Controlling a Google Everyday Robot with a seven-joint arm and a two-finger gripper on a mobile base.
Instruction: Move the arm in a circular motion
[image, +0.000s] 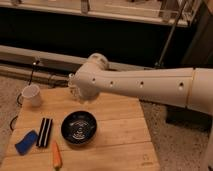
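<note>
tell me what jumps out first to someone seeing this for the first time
The huge cream-white arm sweeps in from the right, its rounded elbow above the back of the wooden table. The gripper isn't visible, hidden behind that joint. Below sit a black bowl, a white mug at the left, and a small carrot at the front.
</note>
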